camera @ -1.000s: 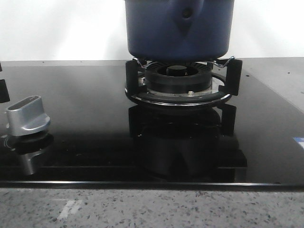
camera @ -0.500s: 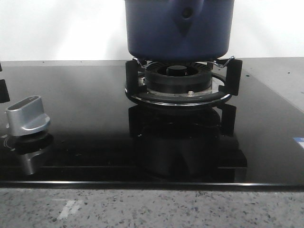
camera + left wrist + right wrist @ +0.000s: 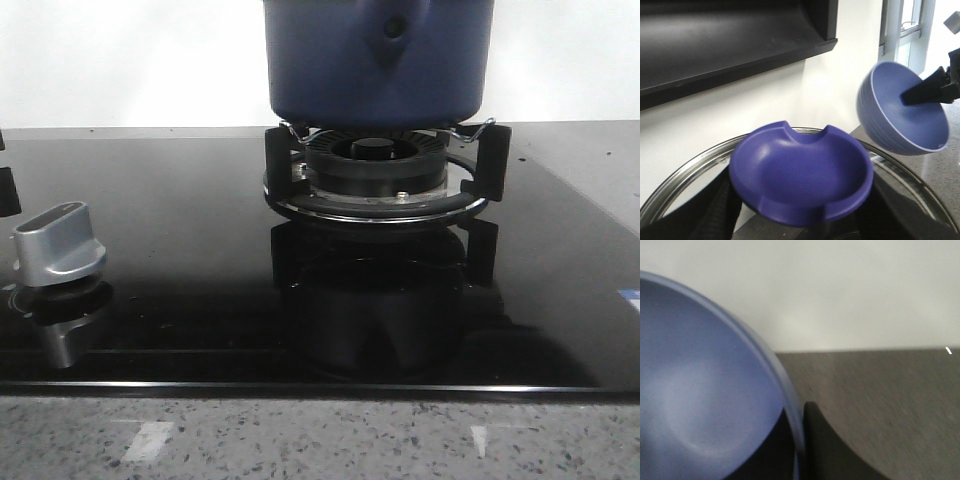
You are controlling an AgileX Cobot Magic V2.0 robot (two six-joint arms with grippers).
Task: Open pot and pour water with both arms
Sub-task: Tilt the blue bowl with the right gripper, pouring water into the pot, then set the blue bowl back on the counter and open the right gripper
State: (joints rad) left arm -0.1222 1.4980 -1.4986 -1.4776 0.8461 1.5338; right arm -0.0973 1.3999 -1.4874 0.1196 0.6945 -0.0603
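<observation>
A: Front view first. Where is the pot [image 3: 378, 60]?

B: It sits at 12 o'clock, at the far middle of the black glass cooktop [image 3: 180, 250], on the supports of the ringed burner [image 3: 375, 175]. The pot is dark blue, with a raised teardrop boss and a dark hole facing the camera. Its top is cut by the frame. A silver knob [image 3: 58, 245] stands at 9 o'clock, well apart from the burner.

A: And the arms? None shows in that view.

B: Correct. In the left wrist view, a blue knob with 2 notches [image 3: 802, 180] fills the middle, on a glass lid with a metal rim [image 3: 685, 170]. The left fingers show as dark shapes on both sides of the knob, closed on it and holding the lid.

A: The right side?

B: At 2 o'clock in the same view, the right gripper [image 3: 930, 90] has 1 dark finger inside a light-blue bowl [image 3: 900, 125], which is tilted in the air. In the right wrist view, the rim of the bowl stands between 2 dark fingers [image 3: 825, 440], so the gripper is closed on it.
</observation>
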